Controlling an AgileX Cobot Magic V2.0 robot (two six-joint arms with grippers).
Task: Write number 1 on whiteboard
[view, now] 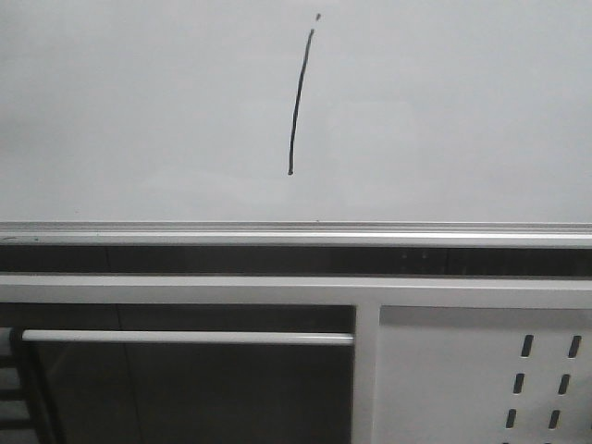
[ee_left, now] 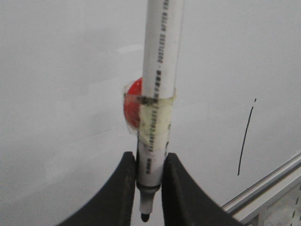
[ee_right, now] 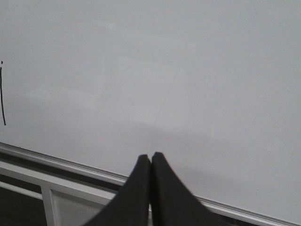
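Note:
The number 1 [view: 298,102] is a thin black, slightly curved stroke with a tiny dot above it on the pale whiteboard [view: 139,111]. The same number 1 [ee_left: 245,139] shows in the left wrist view, off to the side of my left gripper [ee_left: 149,157], which is shut on a white marker pen [ee_left: 159,84] with a red piece taped to it. The marker's black tip points back between the fingers, clear of the whiteboard [ee_left: 61,94]. My right gripper [ee_right: 151,156] is shut with nothing in it, before the whiteboard [ee_right: 188,70]; the number 1 [ee_right: 3,99] sits at that view's edge. Neither gripper appears in the front view.
A silver aluminium rail [view: 296,231] edges the board below. Under it run a white frame, a white horizontal bar [view: 185,338] and a white perforated metal panel [view: 481,379].

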